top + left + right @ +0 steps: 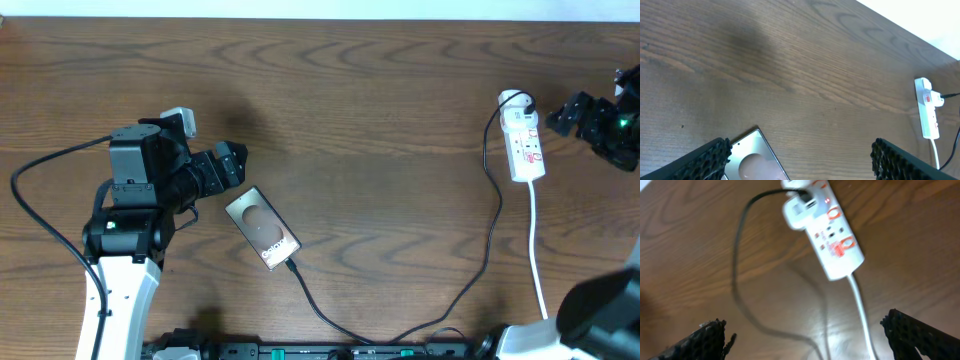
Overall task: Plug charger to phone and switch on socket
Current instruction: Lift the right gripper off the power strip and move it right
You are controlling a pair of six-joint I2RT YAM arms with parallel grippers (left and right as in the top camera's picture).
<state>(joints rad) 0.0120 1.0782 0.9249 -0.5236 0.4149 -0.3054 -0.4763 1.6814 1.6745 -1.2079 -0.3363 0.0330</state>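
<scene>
Overhead, the phone lies flat on the table, left of centre and turned diagonally. It carries a dark oval patch and a line of white lettering near its near-right end, too small to read with certainty. The charger is a thin black cable. Its tip meets that same end of the phone, and from there it loops along the near edge and climbs to the far end of the socket on the right. The socket is a white strip with red switch marks; no writing on it is legible. Its white cord trails toward the near edge.

The left gripper hangs just to the far-left of the phone with its jaws spread wide and nothing between them. The right gripper sits just right of the socket, also spread wide and holding nothing.

In the right wrist view, which is blurred, the socket shows red-ringed switches and a small red dot on the white plug at its far end. The left wrist view catches the phone's corner between the fingers.

The table is dark brown wood grain, and a pale strip runs beyond its far edge.
</scene>
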